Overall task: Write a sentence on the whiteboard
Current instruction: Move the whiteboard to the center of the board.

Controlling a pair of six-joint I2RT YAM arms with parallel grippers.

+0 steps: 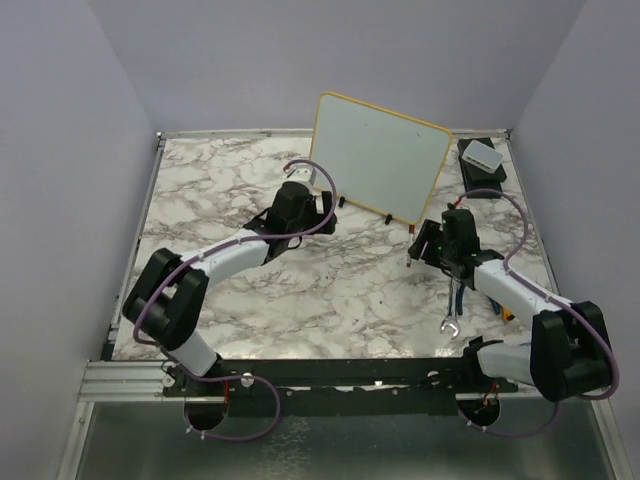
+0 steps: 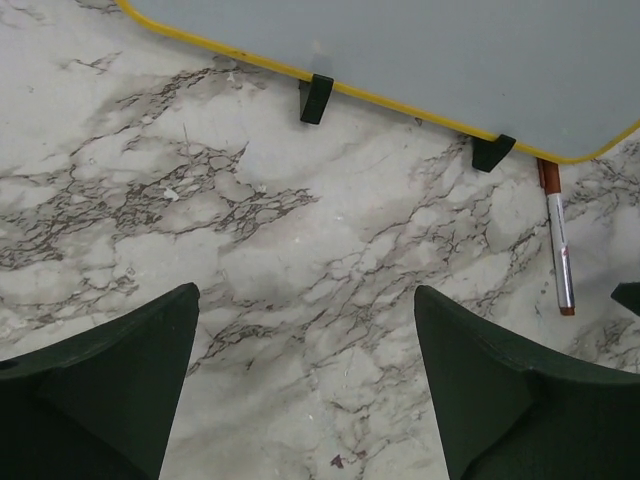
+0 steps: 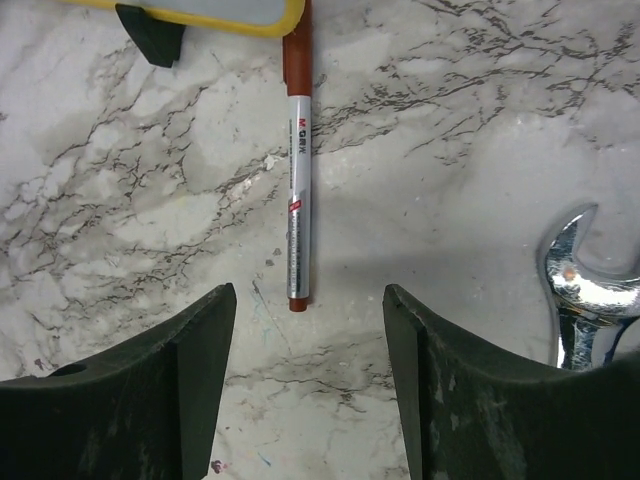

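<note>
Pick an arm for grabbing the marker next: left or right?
Right, I'd say. The right gripper hangs open over the marker, whose end points into the gap between its jaws. The left gripper is open too, but over bare marble, with the marker off to its right by a foot of the whiteboard.

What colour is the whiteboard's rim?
The whiteboard has a thin yellow rim, clearest in the left wrist view.
</note>
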